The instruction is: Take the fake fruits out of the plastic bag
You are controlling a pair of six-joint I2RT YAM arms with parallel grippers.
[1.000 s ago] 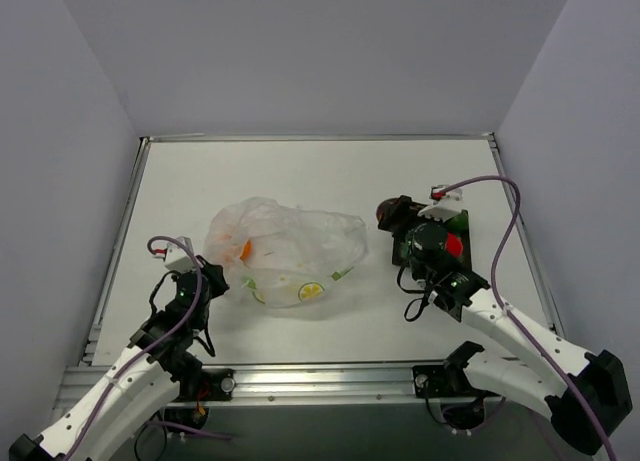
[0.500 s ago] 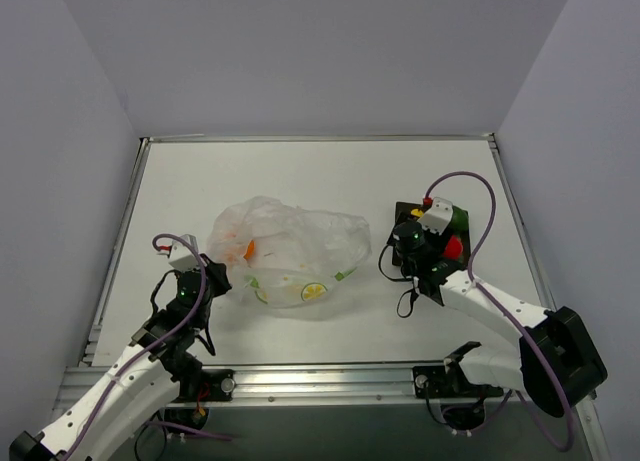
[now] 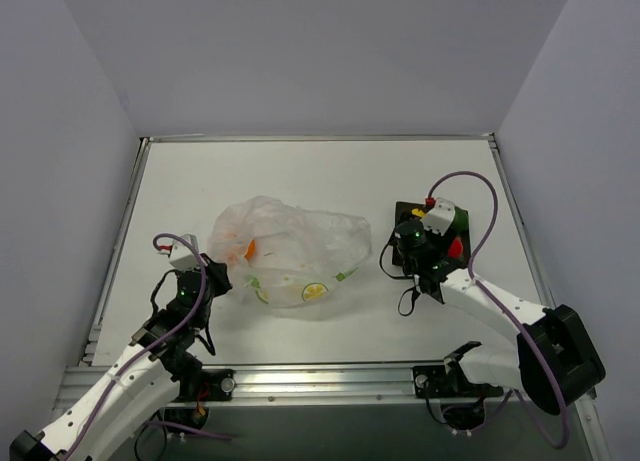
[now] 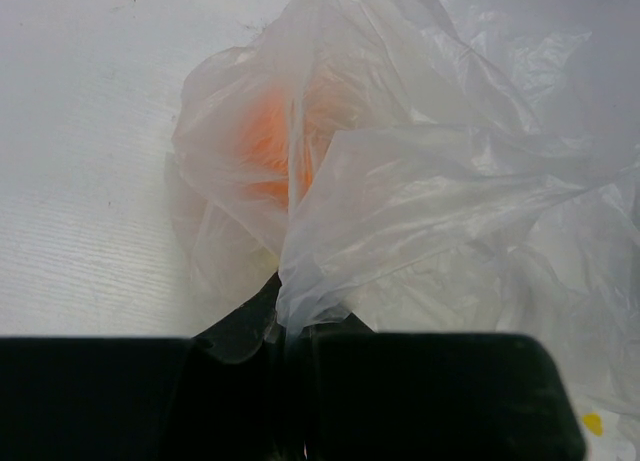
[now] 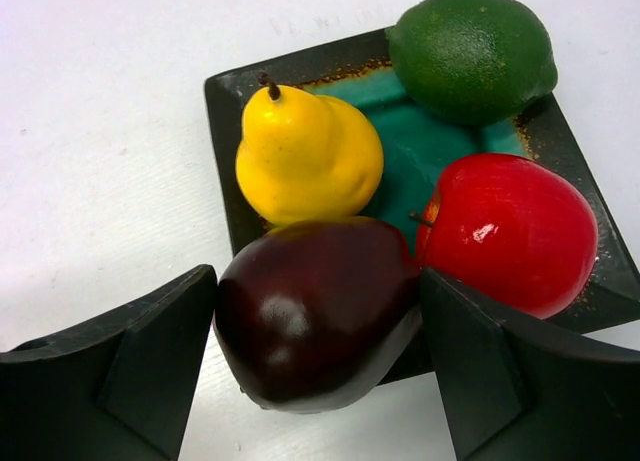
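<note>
Now, maroon fruit (image 5: 315, 311) in R claw (image 5: 318, 281), long axis spanning jaws (pear (image 5: 308, 156) stem away)

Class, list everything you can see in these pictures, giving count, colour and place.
bag: one, whitish with citrus prints, table centre-left
orange fruit: one, orange, inside bag
tray: one, dark with teal centre, table right
pear: one, yellow, on tray
lime: one, green, tray corner
apple: one, red, on tray
maroon fruit: one, dark maroon, tray edge
table: one, white
left gripper: pinching bag
right gripper: around maroon fruit
</note>
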